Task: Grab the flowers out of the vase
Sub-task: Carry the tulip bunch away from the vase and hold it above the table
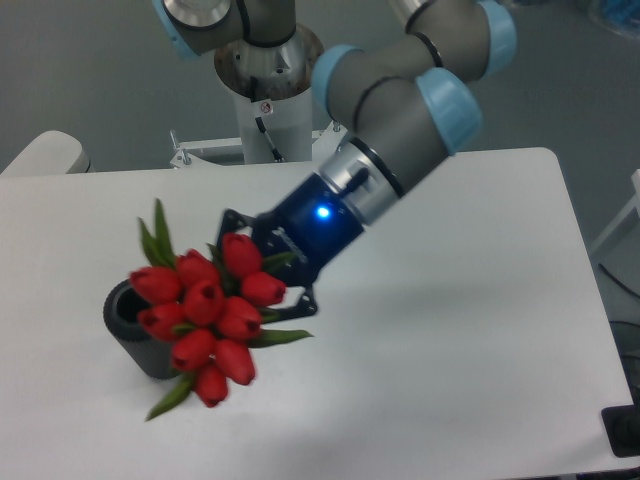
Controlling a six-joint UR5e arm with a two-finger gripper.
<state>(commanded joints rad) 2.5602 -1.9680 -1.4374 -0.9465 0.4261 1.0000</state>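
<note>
One bunch of flowers point(205, 315), red tulip buds with a few pointed green leaves, is held clear of the vase point(128, 330) and hangs in the air just to its right, partly overlapping the vase's right side in this view. Buds face the lower left; one leaf points upward above the bunch and another trails down at the lower left. The stems are hidden behind the buds and run back toward the end effector point(278, 275), which sits at the upper right of the bunch. Its dark fingers point(296, 305) are closed in on the stem end of the bunch, one showing above the buds and one below, so it is gripping the flowers. A blue light glows on the body of the end effector.

The vase, a short dark grey cylinder, stands upright on the white surface point(450, 330) at the left, its round mouth open. The grey arm with light blue joint caps point(415, 85) reaches down from the upper right, tilted toward the lower left.
</note>
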